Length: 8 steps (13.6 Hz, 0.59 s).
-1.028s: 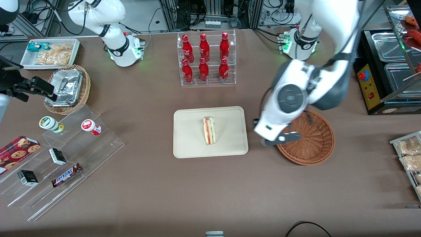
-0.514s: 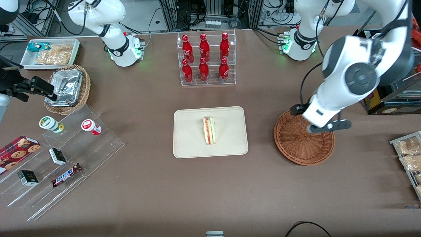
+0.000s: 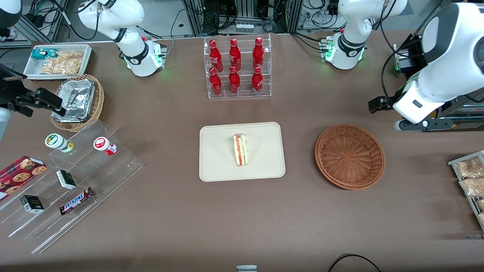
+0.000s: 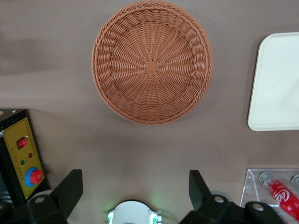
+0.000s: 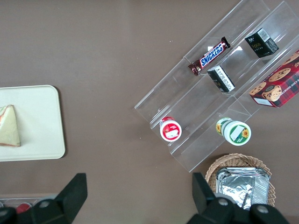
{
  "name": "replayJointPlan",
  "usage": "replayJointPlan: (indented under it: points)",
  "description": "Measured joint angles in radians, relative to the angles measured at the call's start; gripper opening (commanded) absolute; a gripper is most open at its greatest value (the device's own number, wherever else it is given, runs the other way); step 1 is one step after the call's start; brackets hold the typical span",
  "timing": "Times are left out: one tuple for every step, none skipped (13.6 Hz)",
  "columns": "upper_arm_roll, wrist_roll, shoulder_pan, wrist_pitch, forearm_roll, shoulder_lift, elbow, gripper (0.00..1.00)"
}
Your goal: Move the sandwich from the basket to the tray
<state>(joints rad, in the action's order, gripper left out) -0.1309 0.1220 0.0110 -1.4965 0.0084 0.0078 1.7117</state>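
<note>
Wide-spread jaws are recorded on the gripper (image 4: 133, 189), with nothing held between the two dark fingers (image 4: 67, 190). In the front view the gripper (image 3: 410, 122) is seen at the right edge of the frame, raised above the table (image 3: 242, 211) toward the working arm's end and well apart from the basket (image 3: 349, 156).

The sandwich (image 3: 240, 150) is found on the tray (image 3: 219, 166), near the tray's middle, at the centre of the frame. Its long axis is set running from the front camera toward the bottle rack (image 3: 237, 68), with the broad end pointed toward the rack and the narrow tip nearer the camera. The cut edge is turned upward, showing red and green filling between pale bread.

The basket is noted beside the tray, right of centre, with no contents; reddish-brown weave is seen radiating from its hub. No object is observed between tray and basket.

At the left of the frame, a clear stepped stand (image 3: 72, 189) carrying a Snickers bar (image 3: 76, 200), a tan basket of foil containers (image 3: 77, 102) and a white bin of snacks (image 3: 58, 61) are logged. A black control box (image 4: 21, 154) with a red button is noted in the left wrist view.
</note>
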Motion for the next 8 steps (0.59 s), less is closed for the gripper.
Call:
replayJointPlan:
  points:
    - [0.0, -0.031, -0.011, 0.008, 0.0, -0.012, 0.0, 1.0]
    - [0.0, -0.049, -0.02, 0.011, 0.0, -0.024, 0.0, 1.0]
    - [0.001, -0.056, -0.028, 0.011, 0.0, -0.035, 0.0, 1.0]
    - [0.008, -0.059, -0.032, 0.011, 0.001, -0.046, 0.0, 1.0]
    - [0.02, -0.061, -0.033, 0.01, 0.002, -0.055, -0.001, 1.0]
    - [0.033, -0.067, -0.034, 0.01, 0.003, -0.062, -0.002, 1.0]
    - [0.048, -0.077, -0.035, 0.009, 0.003, -0.068, -0.003, 1.0]
    - [0.061, -0.084, -0.036, 0.007, 0.003, -0.072, -0.003, 1.0]
